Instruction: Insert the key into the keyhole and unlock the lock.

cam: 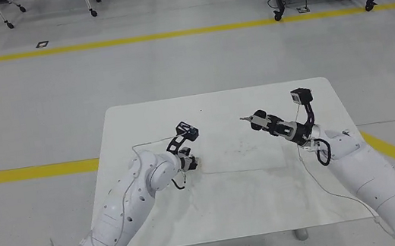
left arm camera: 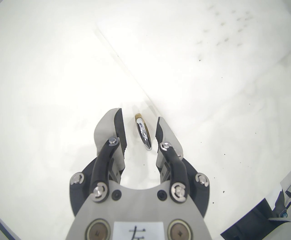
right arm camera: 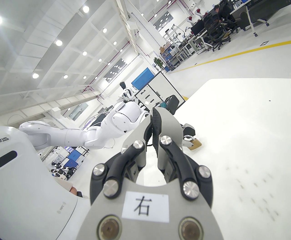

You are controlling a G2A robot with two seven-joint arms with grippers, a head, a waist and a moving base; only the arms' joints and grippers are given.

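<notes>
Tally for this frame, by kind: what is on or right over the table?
Padlock: 1
Grippers: 2, left gripper and right gripper
Table: 1
Total: 4

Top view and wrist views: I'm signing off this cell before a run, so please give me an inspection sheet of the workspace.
surface: white table, small dark specks.
job's things: padlock on the table between the left gripper fingers, apart from both pads; key perhaps the thin tip at the right gripper.
clutter: nothing seen.
grippers: left gripper open around the padlock; right gripper shut, over the table.
cables: black loops at both wrists.
surroundings: yellow floor lines, wheeled frames beyond.
</notes>
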